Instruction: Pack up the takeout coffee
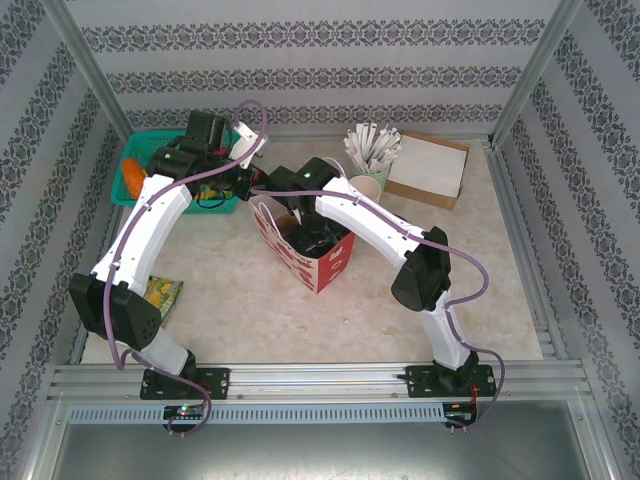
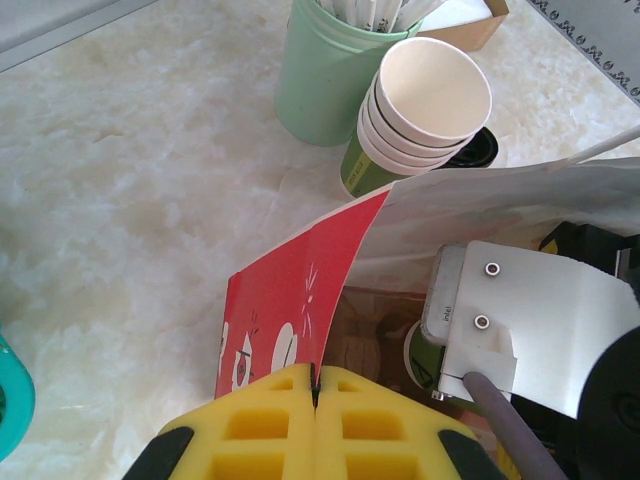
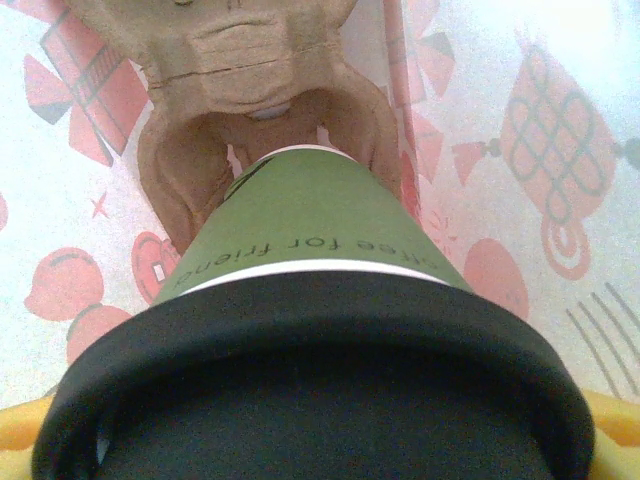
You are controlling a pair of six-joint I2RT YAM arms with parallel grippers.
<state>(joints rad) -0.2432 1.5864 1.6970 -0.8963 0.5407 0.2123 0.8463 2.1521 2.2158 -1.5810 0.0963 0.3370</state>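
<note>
Hanging upright inside the gift bag (image 2: 290,300), the takeout coffee (image 3: 310,225), clamped in the right pincer (image 3: 315,445), aims base-first at the cardboard holder (image 3: 180,170) below, while the left pincer (image 2: 315,400) pinches the bag's rim.

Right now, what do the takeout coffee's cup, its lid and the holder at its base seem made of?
Takeout coffee cup: matte green paper, printed lettering. Lid: black plastic, probably; smooth, moulded rim. Holder: brown moulded pulp, likely; rough fibrous surface.

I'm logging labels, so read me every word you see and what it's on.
"ee for frien": on the green side of the takeout coffee, ends cut off.
Print on the lowest of the stacked cups: too blurred to read.
Gift bag: patterns, no readable words.
</note>
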